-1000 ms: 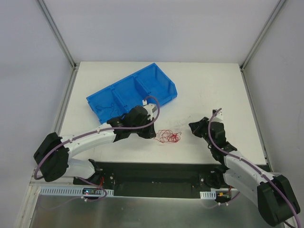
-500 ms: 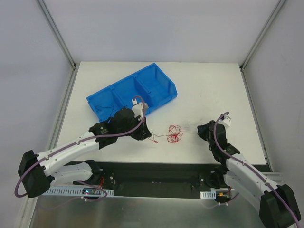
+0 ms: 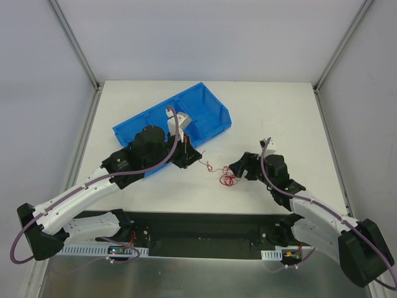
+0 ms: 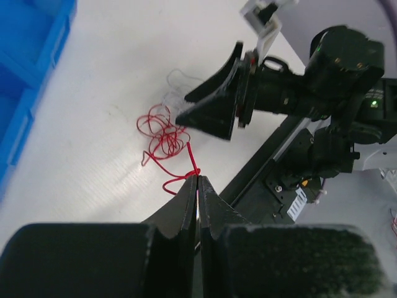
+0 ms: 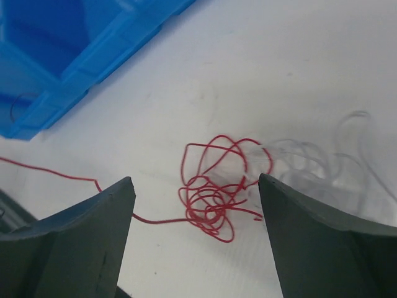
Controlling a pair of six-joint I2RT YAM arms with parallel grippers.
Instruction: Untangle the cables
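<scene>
The cables lie mid-table as a tiny tangle: a red curly wire (image 3: 228,180) (image 5: 214,192) with a faint white wire (image 5: 310,161) (image 4: 177,84) beside it. My left gripper (image 4: 197,179) (image 3: 185,155) is shut on one end of the red wire, and a strand runs from it to the tangle (image 4: 166,133). My right gripper (image 5: 195,186) (image 3: 235,169) is open, low over the table. Its fingers straddle the red tangle without touching it. A thin dark wire (image 5: 17,107) shows inside the blue bin.
A blue three-compartment bin (image 3: 205,118) (image 5: 74,56) lies tilted at the back left, just behind my left wrist. The table's black front edge (image 3: 205,223) runs close below the tangle. The two grippers face each other a short way apart.
My left gripper has risen well above the table, pulling a red strand out of the tangle. My right gripper has opened and moved left up to the tangle.
</scene>
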